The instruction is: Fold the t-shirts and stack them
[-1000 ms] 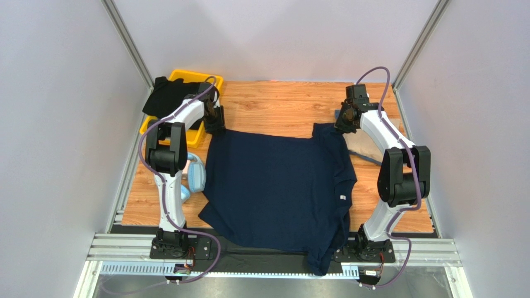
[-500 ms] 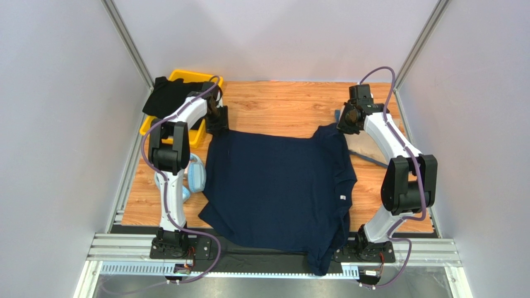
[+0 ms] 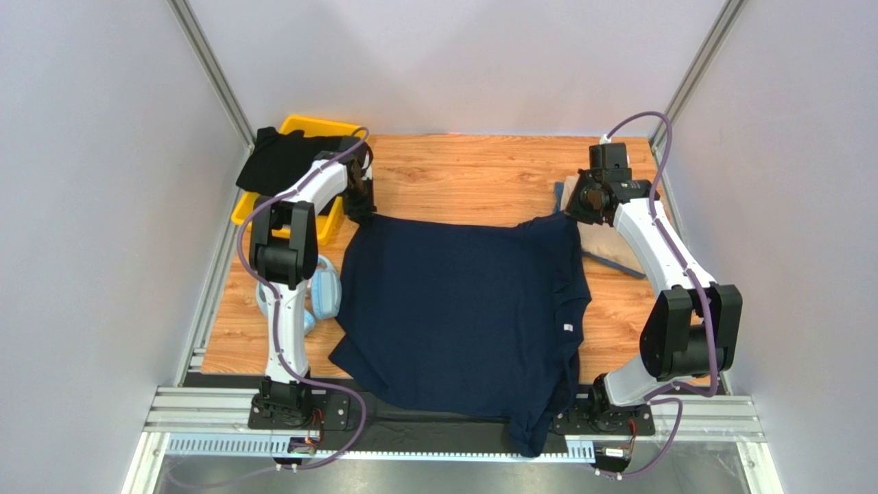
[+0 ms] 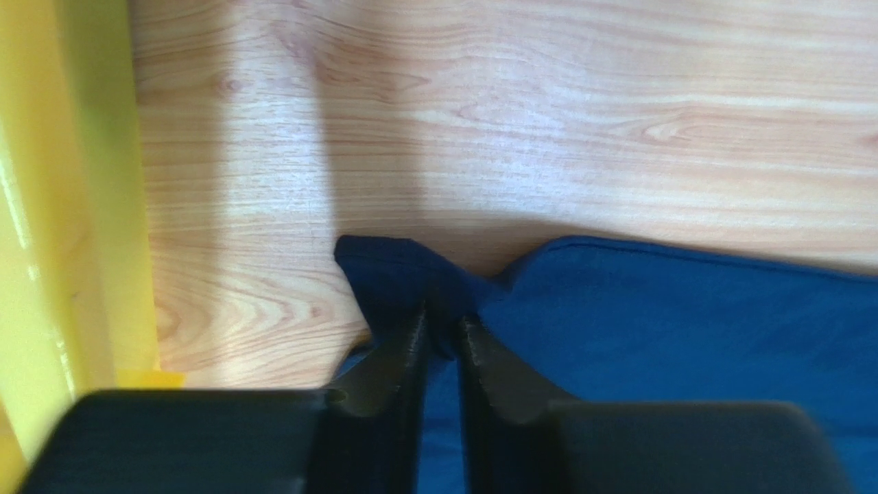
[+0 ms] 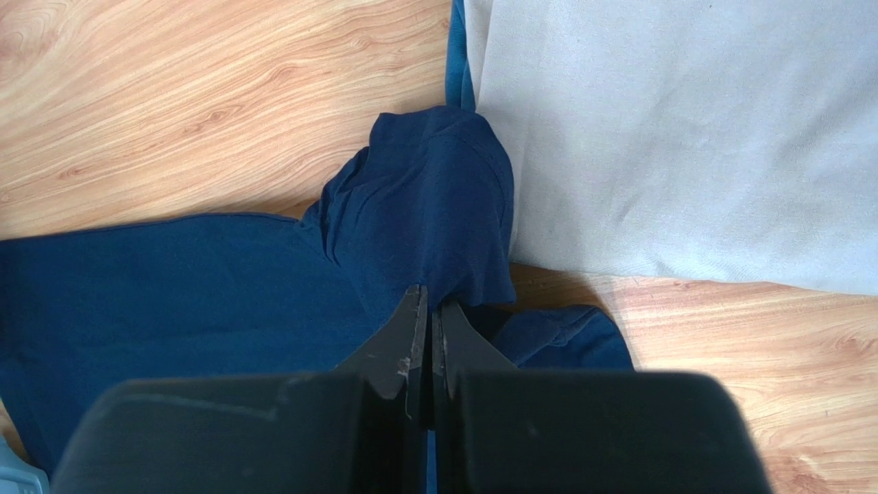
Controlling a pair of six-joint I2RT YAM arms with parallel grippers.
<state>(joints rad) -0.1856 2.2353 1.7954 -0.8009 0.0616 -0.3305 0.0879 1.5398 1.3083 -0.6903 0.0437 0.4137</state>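
From above, the navy t-shirt [image 3: 459,298] lies spread flat over the middle of the worktop [image 3: 464,175], its near hem spilling over the front edge between the arm bases. The left claw [image 3: 361,211] sits on the shirt's far-left corner, just beside the yellow bin [image 3: 297,127] where the black t-shirt [image 3: 276,160] is draped. The right claw [image 3: 574,209] holds the far-right corner beside the tan t-shirt [image 3: 608,242]. The headphones [image 3: 325,288] lie by the shirt's left edge. Compared with a second ago, the right arm has swung outward and the bunched far-right corner has been drawn out, so the far edge now runs straighter. In the left wrist view, the left claw [image 4: 443,321], which stood wide a moment earlier, has narrowed onto the corner, and a nub of navy cloth [image 4: 392,273] sits pinched between its fingers on the bare wood. In the right wrist view, the right claw [image 5: 431,298] is clenched on a raised fold of navy fabric [image 5: 433,206], which touches the pale edge of the tan t-shirt [image 5: 701,134]. With both far corners now gripped, the shirt looks ready for its first fold, probably bringing the far edge toward the near hem. The navy shirt is not folded or stacked yet.
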